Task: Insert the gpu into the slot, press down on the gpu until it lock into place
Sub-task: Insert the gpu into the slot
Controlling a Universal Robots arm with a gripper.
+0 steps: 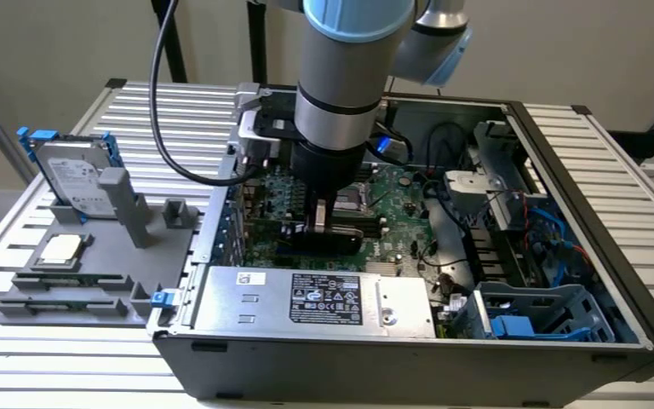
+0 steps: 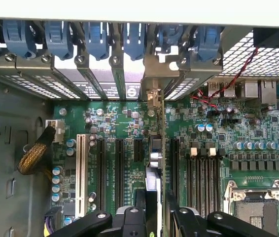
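The thin, glossy black rectangular gpu card (image 2: 153, 173) is gripped edge-on by the black gripper (image 2: 155, 203), whose jaws are closed against its sides. Its long axis is aligned with the green motherboard's (image 2: 203, 148) black slots (image 2: 120, 163) directly beneath.

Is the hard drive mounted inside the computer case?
No, the hard drive sits on the grey fixture outside the case.

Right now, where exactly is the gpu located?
In the exterior view, the gpu is inside the open computer case, gripped by the tool, low over the green motherboard and next to the silver power-supply box.
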